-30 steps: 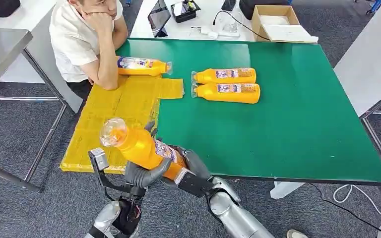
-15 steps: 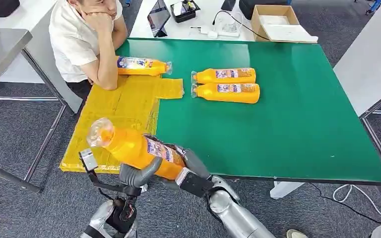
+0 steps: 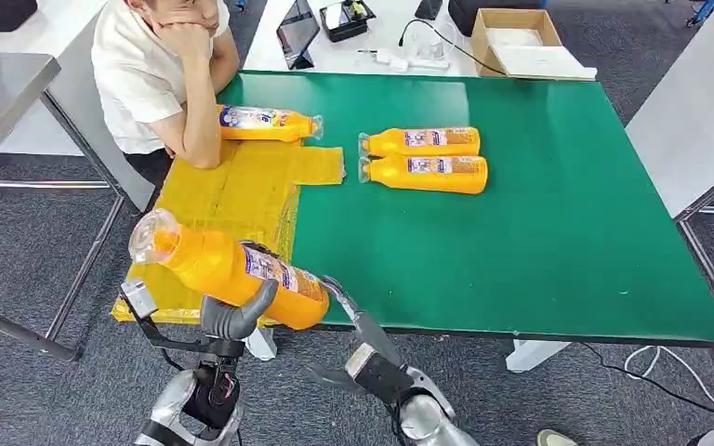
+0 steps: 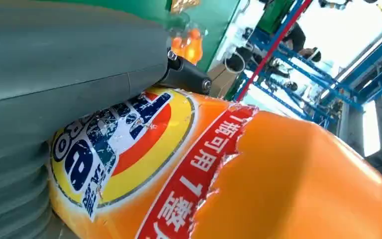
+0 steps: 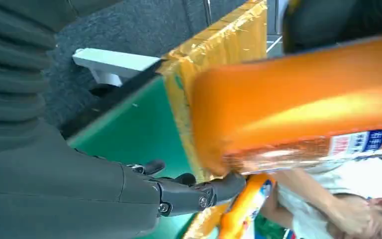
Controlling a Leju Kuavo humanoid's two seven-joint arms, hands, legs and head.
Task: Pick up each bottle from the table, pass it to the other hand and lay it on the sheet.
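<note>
Held bottle (image 3: 228,269): orange plastic, filled with orange liquid, clear cap; gripped by the left hand (image 3: 232,316) above the worktop's (image 3: 521,232) near left corner
Long axis: roughly level, cap toward the left, base toward the right
Right hand (image 3: 358,339): fingers spread, nothing held, just below the bottle's base
Sheet (image 3: 232,209): yellow, crinkled, flat on the green worktop
Cardboard box (image 3: 519,42): open, white content inside
Other bottles: one (image 3: 268,124) lying by a person's arm (image 3: 200,111); a pair (image 3: 425,160) lying side by side

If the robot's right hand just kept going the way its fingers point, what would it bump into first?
Most likely the base of the orange bottle gripped by the left hand. The right hand is open, its fingers reaching toward that end; depth is hard to judge.
</note>
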